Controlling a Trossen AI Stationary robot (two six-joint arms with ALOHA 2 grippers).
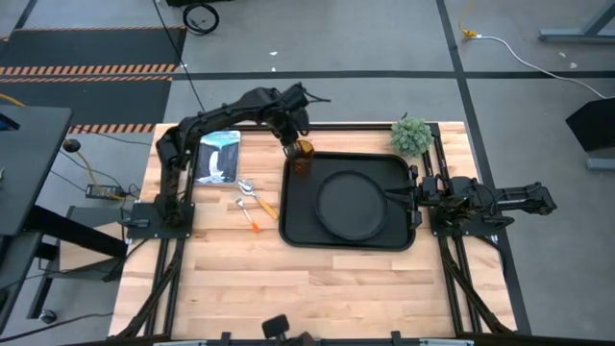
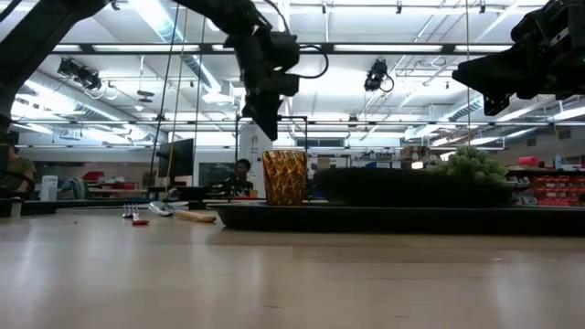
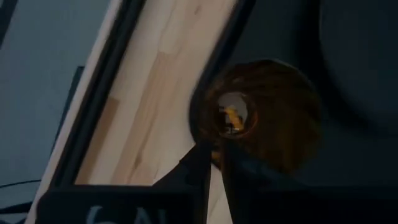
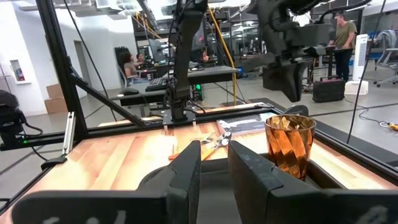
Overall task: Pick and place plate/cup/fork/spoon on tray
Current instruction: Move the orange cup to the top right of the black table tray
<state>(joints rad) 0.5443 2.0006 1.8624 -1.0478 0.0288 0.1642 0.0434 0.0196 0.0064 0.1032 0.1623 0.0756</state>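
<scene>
The left gripper (image 1: 295, 146) hangs just above the cup (image 1: 302, 160), its fingers drawn narrow over the rim and gripping nothing. The cup stands upright in the tray's (image 1: 298, 227) 10 o'clock corner. The plate (image 1: 352, 205) lies at the tray's centre, well clear of the cup. At the tray's 9 o'clock, the spoon (image 1: 248, 187) and fork (image 1: 249, 214) lie on the table (image 1: 240, 279). The right gripper (image 1: 396, 196) waits at the tray's 3 o'clock edge, fingers slightly apart.
</scene>
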